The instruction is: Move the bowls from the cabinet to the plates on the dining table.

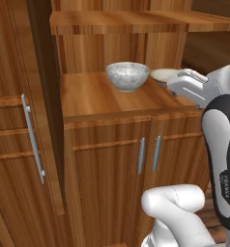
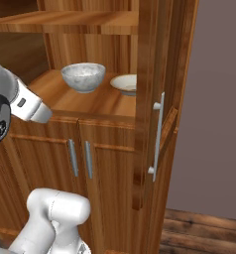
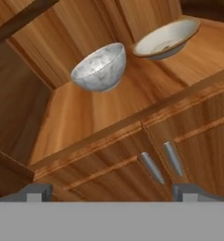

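Both bowls on the open cabinet (image 1: 107, 130) shelf, nothing lifted yet. Marbled bowl (image 1: 128, 75) deep, round, grey-white mottled, upright near the middle of the shelf; beige bowl (image 2: 125, 84) shallower, brown-rimmed, just beside the marbled one toward the open door (image 2: 152, 104), apart from it by a small gap. Step in hand judged as the approach for the first pick. Gripper (image 3: 111, 190) held in front of the shelf edge, above the two grey handles (image 3: 162, 162) of the lower doors, well short of the marbled bowl; fingertips (image 3: 36, 192) spread wide, holding nothing. Next move likely calls for reaching forward over the shelf edge, then lining one finger inside the marbled bowl's rim and one outside
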Controlling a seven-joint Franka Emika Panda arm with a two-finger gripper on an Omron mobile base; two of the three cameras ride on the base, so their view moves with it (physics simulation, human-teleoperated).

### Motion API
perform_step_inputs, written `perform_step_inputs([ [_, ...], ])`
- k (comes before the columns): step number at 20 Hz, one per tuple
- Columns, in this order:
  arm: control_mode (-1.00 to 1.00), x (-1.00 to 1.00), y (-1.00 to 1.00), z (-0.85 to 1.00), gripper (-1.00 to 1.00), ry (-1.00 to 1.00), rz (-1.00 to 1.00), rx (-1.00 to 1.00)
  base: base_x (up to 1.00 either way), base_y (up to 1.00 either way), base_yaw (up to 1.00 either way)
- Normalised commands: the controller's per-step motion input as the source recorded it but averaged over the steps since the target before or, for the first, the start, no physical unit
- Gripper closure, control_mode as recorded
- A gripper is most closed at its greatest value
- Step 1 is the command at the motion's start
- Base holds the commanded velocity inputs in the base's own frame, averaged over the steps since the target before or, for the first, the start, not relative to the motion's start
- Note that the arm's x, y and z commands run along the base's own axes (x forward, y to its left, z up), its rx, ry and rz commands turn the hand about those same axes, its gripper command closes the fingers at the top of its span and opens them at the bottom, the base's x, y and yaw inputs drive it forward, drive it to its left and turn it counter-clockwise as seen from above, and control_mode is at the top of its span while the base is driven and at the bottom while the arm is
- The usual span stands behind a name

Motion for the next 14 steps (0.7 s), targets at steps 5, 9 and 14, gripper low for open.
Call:
perform_step_inputs([
  [5, -1.0, 0.33, 0.0, 0.03, -1.0, 0.0, -0.24, 0.07, 0.0, 0.0, 0.0],
  [9, -1.0, 0.45, 0.0, 0.0, -1.0, 0.0, -0.31, 0.02, 0.0, 0.0, 0.0],
  [14, -1.0, 0.17, 0.0, 0.0, -1.0, 0.01, -0.12, 0.12, 0.0, 0.0, 0.0],
])
